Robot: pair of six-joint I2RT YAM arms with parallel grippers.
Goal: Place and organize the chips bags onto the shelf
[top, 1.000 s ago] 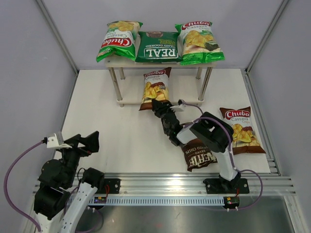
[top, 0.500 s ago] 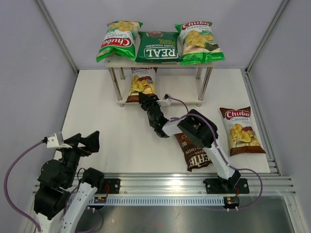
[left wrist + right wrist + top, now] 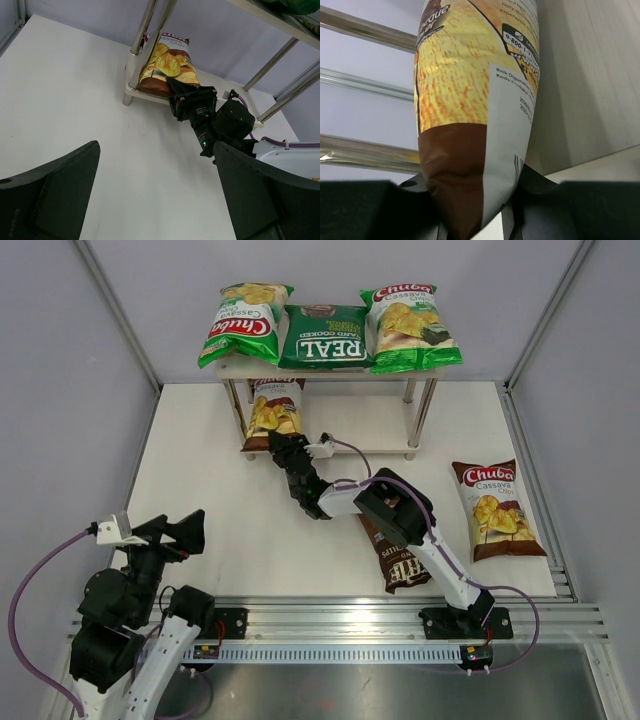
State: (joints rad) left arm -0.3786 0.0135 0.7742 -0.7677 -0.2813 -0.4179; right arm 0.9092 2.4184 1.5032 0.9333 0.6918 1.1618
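Brown-and-white bag: brown-and-white Chuba bag lies on the lower board of the shelf, at its 9 o'clock end, just beside the leg there.
Right hand: right hand is clenched on the bag's near bottom seam; the right wrist view shows the brown seam pinched between the fingers.
Key relation: bag lies at about 11 o'clock from the right hand, long axis roughly 12-to-6, logo end tucked under the top board, seam end toward the hand.
Left hand: left hand is released, jaws wide, parked at 7 o'clock of the desk, well apart from every bag.
Nearer arm: right, already holding the bag; letting go looks like the next step.
Top board: first light-green Chuba bag, REAL bag, other light-green Chuba bag, side by side, full.
Left on desk: Kettle bag at 5 o'clock, partly under the right arm; second brown-and-white Chuba bag at 4 o'clock.
Change: a second ago the held bag sat mid-board; it has slid toward 9 o'clock with the right arm. Left arm unchanged.
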